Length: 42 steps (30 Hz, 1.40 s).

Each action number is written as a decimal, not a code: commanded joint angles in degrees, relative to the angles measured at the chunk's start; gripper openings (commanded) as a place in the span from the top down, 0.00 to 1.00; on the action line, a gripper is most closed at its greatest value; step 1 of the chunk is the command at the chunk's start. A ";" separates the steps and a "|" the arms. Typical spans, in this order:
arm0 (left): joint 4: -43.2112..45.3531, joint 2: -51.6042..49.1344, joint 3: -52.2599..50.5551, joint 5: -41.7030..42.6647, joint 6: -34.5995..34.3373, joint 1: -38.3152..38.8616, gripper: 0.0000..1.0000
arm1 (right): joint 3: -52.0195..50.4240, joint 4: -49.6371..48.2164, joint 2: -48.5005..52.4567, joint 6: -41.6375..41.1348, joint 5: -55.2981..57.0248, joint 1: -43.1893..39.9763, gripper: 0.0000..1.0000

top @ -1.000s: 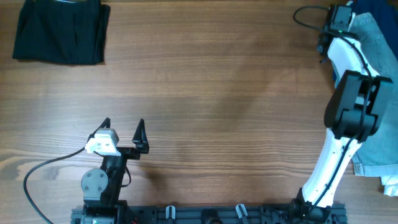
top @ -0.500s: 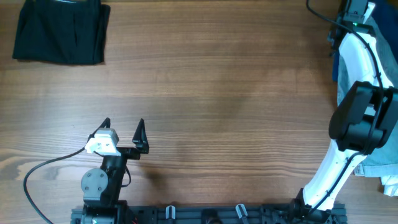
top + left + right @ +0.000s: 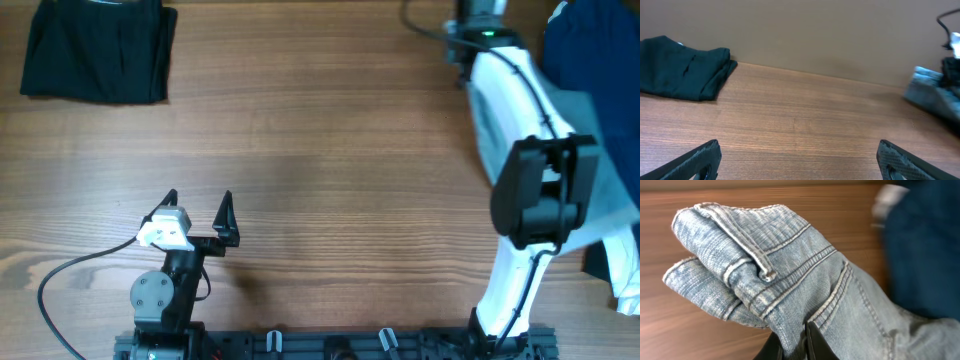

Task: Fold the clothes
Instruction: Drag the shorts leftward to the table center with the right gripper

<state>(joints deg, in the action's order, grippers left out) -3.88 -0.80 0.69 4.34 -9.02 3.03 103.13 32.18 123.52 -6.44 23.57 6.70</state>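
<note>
The pale blue denim shorts [image 3: 790,265] fill the right wrist view, bunched at the waistband with a belt loop and seams showing. My right gripper [image 3: 801,339] is shut on a fold of that denim. In the overhead view the right arm reaches to the table's far edge, and the shorts [image 3: 612,185] trail under it at the right. The shorts also show far right in the left wrist view [image 3: 932,95]. My left gripper [image 3: 198,205] is open and empty at the front left, fingers spread wide [image 3: 800,165] over bare wood.
A folded black garment [image 3: 98,50] lies at the far left corner and shows in the left wrist view [image 3: 685,67]. A navy garment [image 3: 595,40] lies at the far right [image 3: 925,255]. A white piece [image 3: 628,295] sits at the right edge. A black cable runs near the right wrist.
My right arm has swung left along the far edge, pulling the denim shorts with it. The navy garment now shows more. The left arm has not moved.
</note>
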 commanded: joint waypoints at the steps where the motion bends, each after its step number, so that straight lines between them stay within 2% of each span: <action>1: -0.22 0.42 -0.37 -0.35 1.11 -0.31 0.00 | 0.02 0.81 -3.19 -1.36 -15.04 4.57 0.96; 9: -0.22 0.42 -0.37 -0.33 1.11 -0.31 0.00 | -0.76 1.33 -2.99 -12.44 -44.96 12.94 0.96; 18: -0.22 0.42 -0.37 -0.33 1.09 -0.31 0.00 | -1.64 4.83 -2.97 -13.31 -45.48 27.08 0.96; 27: -0.22 0.42 -0.37 -0.35 1.11 -0.31 0.00 | -1.64 7.52 -2.97 -14.71 -45.42 36.39 0.96; 28: -0.22 0.42 -0.37 -0.33 1.11 -0.31 0.00 | -1.64 7.56 -2.97 -14.64 -45.38 36.85 0.93; 29: -0.22 0.42 -0.37 -0.33 1.11 -0.31 0.00 | -1.64 7.54 -2.97 -14.64 -45.18 37.20 0.81; 30: -0.22 0.42 -0.37 -0.33 1.11 -0.31 0.00 | -1.62 7.50 -2.97 -14.58 -44.65 37.22 0.55; 31: -0.22 0.42 -0.37 -0.33 1.11 -0.31 0.00 | -1.57 7.48 -2.99 -14.56 -43.43 37.20 0.38; 34: -0.22 0.42 -0.37 -0.33 1.11 -0.31 0.00 | -1.11 8.13 -3.17 -14.56 -38.47 35.80 0.37; 38: -0.22 0.42 -0.37 -0.35 1.11 -0.31 0.00 | 0.55 11.61 -4.57 -13.16 -38.12 31.78 0.36; 40: -0.22 0.42 -0.37 -0.33 1.11 -0.31 0.00 | 0.81 15.69 -6.69 -12.52 -35.65 27.71 0.32; 42: -0.22 0.42 -0.37 -0.33 1.09 -0.31 0.00 | 0.81 19.43 -8.31 -12.74 -31.91 24.52 0.21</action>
<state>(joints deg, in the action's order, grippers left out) -3.88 -0.80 0.69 4.32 -9.02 3.03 102.08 47.79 120.73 -19.97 -15.05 37.10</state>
